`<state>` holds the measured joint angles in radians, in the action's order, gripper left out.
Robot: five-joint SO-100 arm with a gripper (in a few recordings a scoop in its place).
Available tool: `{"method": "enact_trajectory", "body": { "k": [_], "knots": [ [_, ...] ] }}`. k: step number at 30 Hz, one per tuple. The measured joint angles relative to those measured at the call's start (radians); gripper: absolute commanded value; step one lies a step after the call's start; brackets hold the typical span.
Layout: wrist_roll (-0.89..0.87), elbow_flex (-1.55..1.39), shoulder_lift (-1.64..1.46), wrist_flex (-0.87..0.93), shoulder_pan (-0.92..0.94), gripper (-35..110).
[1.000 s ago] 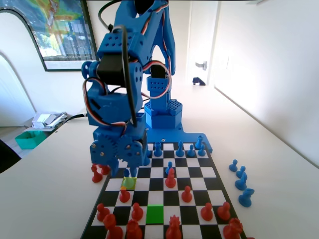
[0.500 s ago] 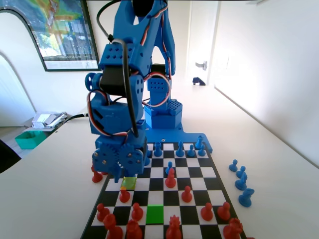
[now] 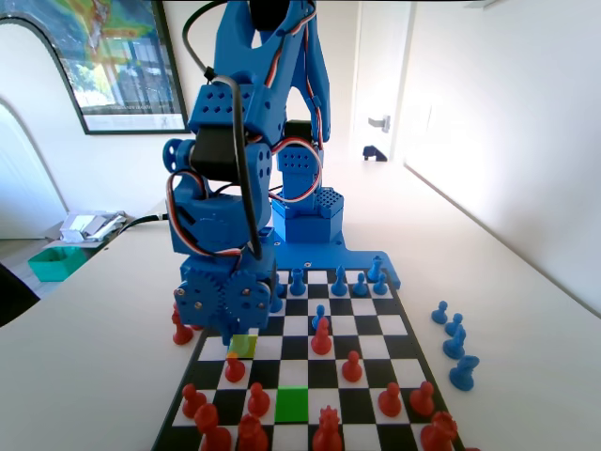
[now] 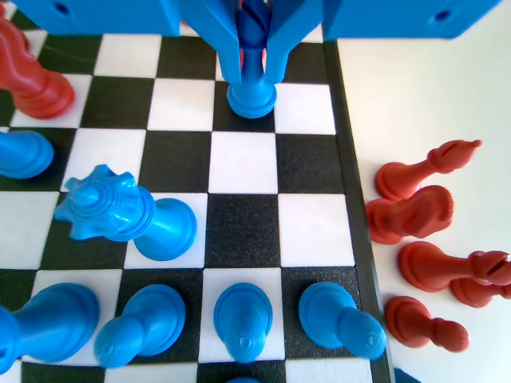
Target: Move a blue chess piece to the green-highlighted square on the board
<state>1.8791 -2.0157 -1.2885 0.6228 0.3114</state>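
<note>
As the fixed view shows, the blue arm has sunk lower over the last second and now hangs almost still, its gripper [image 3: 228, 315] down at the left edge of the board [image 3: 404, 324], just above the olive square [image 3: 243, 345]. We read this as the descent onto a chess piece being finished and the grasp under way. The green-highlighted square [image 3: 292, 403] lies bare at about five o'clock from the gripper, a few squares nearer the camera, with red pawns on either side of it. The blue chess piece is hidden behind the gripper body here.

In the wrist view, we see the blue chess piece [image 4: 251, 86] at twelve o'clock of the picture, standing upright with its flared base on a black square near the board's right rim [image 4: 351, 207]. The jaws are drawn in close on either side of its stem and round head, apparently touching; whether they press firmly we cannot tell. It is glossy blue plastic, small and smooth. A taller blue crowned piece [image 4: 120, 215] leans at eight o'clock from it, well apart, and red pieces [image 4: 423, 215] lie on the tabletop [image 4: 431, 80] beyond the rim.
</note>
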Motion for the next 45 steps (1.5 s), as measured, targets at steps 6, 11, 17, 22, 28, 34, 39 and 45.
{"method": "enact_trajectory", "body": {
  "k": [6, 11, 17, 22, 28, 34, 39, 45],
  "knots": [
    [-0.028, 0.026, 0.0, 0.089, -0.014, 1],
    [-0.075, 0.101, 0.0, 0.198, -0.057, 1],
    [-0.166, 0.21, 0.0, 0.308, -0.121, 1],
    [-0.224, 0.304, 0.002, 0.37, -0.173, 1],
    [-0.278, 0.434, 0.106, 0.426, -0.227, 1],
    [-0.304, 0.532, 0.209, 0.454, -0.259, 1],
    [-0.304, 0.56, 0.264, 0.443, -0.265, 1],
    [-0.304, 0.575, 0.293, 0.4, -0.261, 1]
  ]
}}
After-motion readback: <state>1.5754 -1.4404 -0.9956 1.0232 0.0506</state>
